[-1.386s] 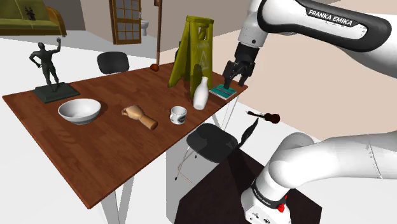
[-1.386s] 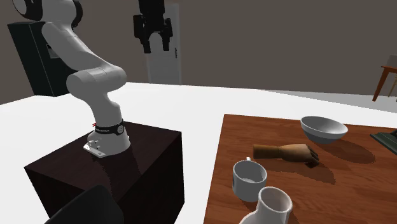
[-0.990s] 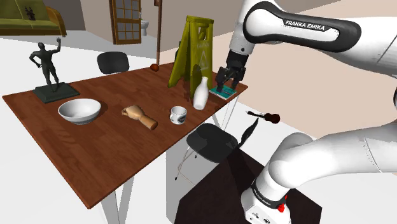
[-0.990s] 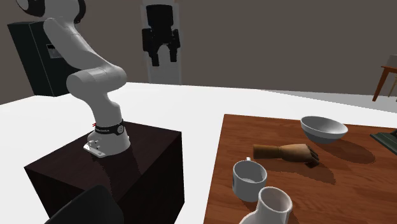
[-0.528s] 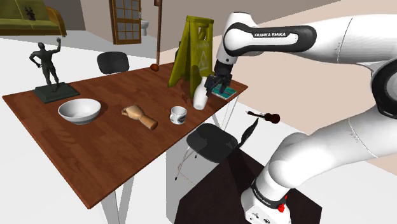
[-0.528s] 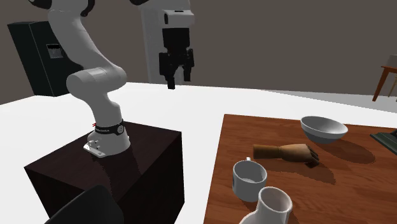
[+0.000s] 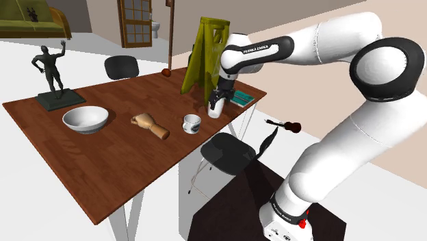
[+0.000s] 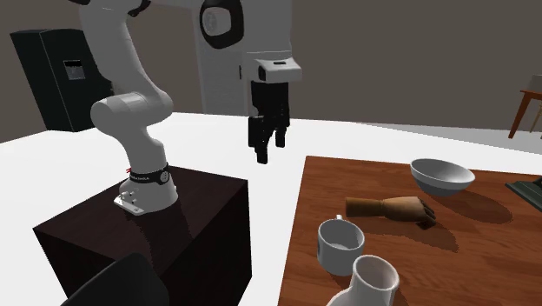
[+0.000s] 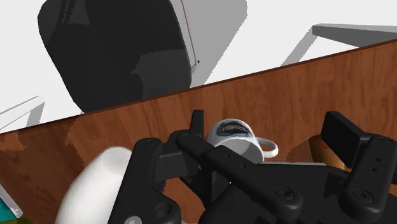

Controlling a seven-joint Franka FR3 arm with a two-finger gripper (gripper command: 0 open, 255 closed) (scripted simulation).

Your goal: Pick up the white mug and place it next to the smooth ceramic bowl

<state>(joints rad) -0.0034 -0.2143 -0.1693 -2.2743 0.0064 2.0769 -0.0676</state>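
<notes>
The long brown wooden table [image 7: 89, 164] runs from the shoulder view's lower left up to right of its upper middle. The white arm [image 7: 328, 41] arches over it from the right edge to the upper middle, rising from the dark box stand [image 7: 233, 202] at the lower right. A yellow folding floor sign [image 7: 205, 55] stands at the table's far end, top centre, and a dark chair [image 7: 229, 152] sits just off the table's edge, right of centre. A dark figure statue [image 7: 49, 68] stands at the upper left on its base. Below it, left of centre, is the pale bowl [image 7: 85, 118], upright. A wooden hand [image 7: 150, 125] lies near the middle of the frame, and a white bottle [image 7: 213, 110] stands a little right of centre. The black gripper [image 7: 217, 99] hangs in front of that bottle's top. In the second exterior view the gripper [image 8: 267, 149] is in the air at the upper middle, fingers apart with nothing between them. The white mug [image 7: 191, 124] stands upright on the table between the wooden hand and the bottle, well apart from the bowl. In the wrist view the mug [image 9: 232, 135] lies beyond the spread fingers, untouched.
</notes>
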